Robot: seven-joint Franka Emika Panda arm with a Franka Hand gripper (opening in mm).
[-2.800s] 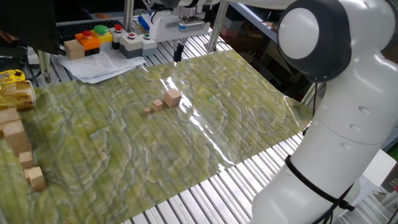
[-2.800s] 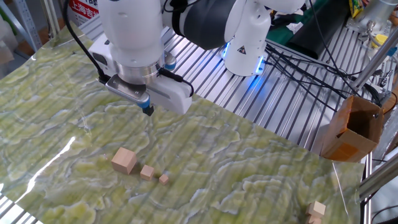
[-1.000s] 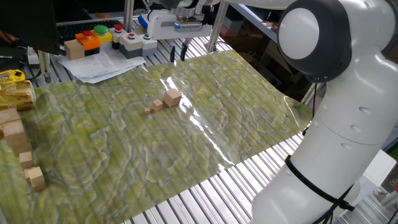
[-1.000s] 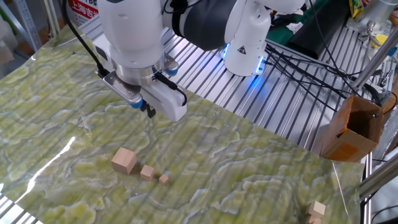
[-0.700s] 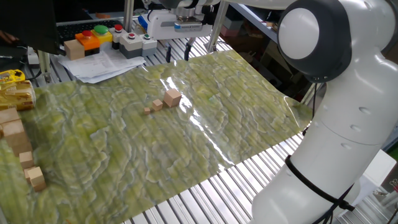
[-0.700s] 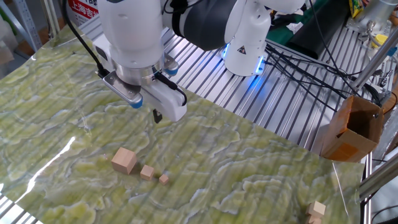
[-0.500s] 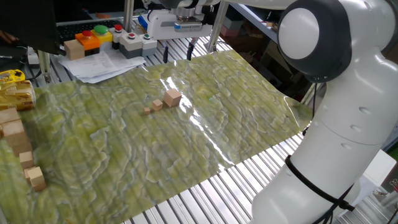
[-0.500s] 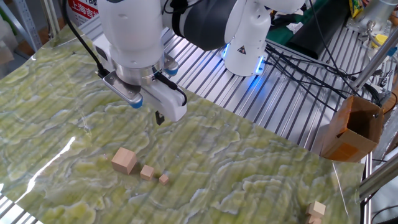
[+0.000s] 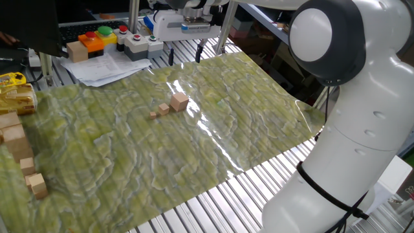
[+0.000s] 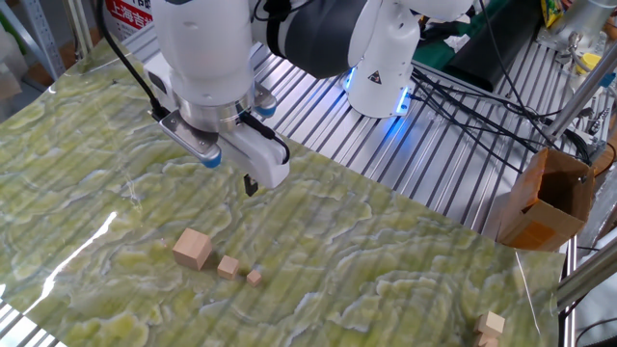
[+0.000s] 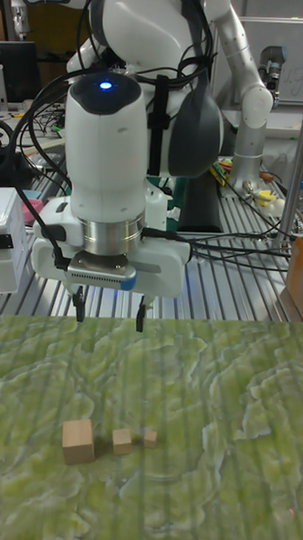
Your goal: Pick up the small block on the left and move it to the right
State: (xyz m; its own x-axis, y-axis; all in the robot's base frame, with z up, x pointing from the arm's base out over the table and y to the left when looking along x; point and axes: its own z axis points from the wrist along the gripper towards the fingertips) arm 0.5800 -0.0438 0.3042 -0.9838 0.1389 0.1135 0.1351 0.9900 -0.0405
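The small block (image 9: 180, 101) is a light-tan wooden cube resting on the green mat (image 9: 116, 155), with two tinier cubes (image 9: 158, 112) in a row beside it. It also shows as the small block (image 10: 192, 249) and the small block (image 11: 78, 440). My gripper (image 9: 185, 57) hangs open above the mat's far edge, well behind the block and not touching it. In the other fixed view the gripper (image 10: 229, 173) is up and slightly right of the block. The tall view has the gripper (image 11: 109, 314) with fingers spread wide and nothing between them.
Longer wooden blocks (image 9: 16, 145) are stacked at the mat's left edge. A button box (image 9: 103, 35), papers (image 9: 107, 65) and a yellow packet (image 9: 13, 90) lie behind. A cardboard box (image 10: 545, 198) and loose blocks (image 10: 492, 326) are at the right.
The gripper turned about its axis and its fingers spread from shut to wide open. The blocks have not moved.
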